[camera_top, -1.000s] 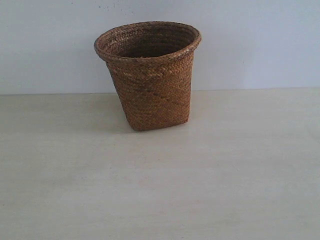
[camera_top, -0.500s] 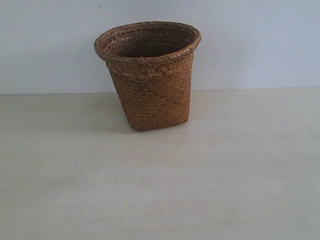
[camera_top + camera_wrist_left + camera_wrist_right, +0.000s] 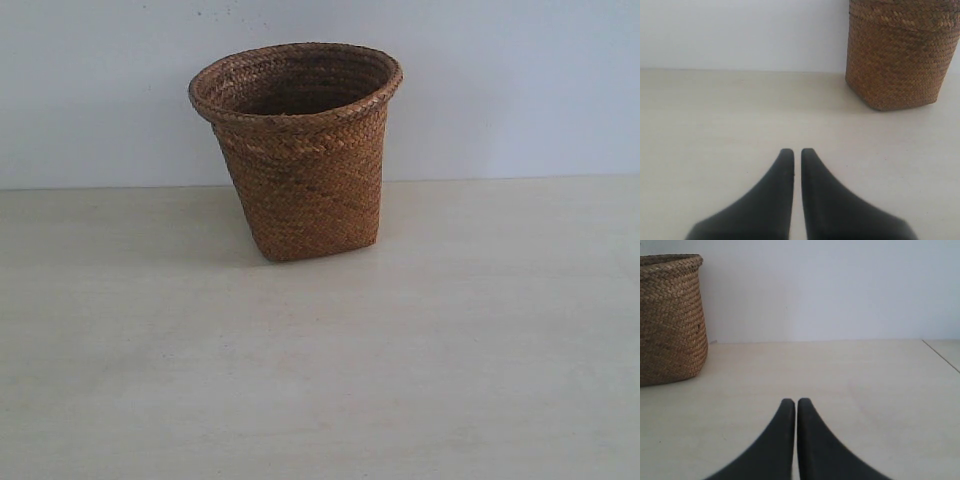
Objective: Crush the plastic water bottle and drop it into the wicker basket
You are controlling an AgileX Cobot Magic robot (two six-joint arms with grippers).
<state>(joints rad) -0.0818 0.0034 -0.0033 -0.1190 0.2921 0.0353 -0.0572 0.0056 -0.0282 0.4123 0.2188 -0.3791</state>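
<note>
Mostly hidden wicker basket (image 3: pixel 305 190) interior

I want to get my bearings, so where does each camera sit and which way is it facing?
Exterior view: off the arms, facing the wicker basket on the table before the wall; no robot part shows.
Left wrist view: on the left arm, low over the table, facing the wall; left gripper in front, closed.
Right wrist view: likewise, right gripper closed.
Shared: all three show the wicker basket.
</note>
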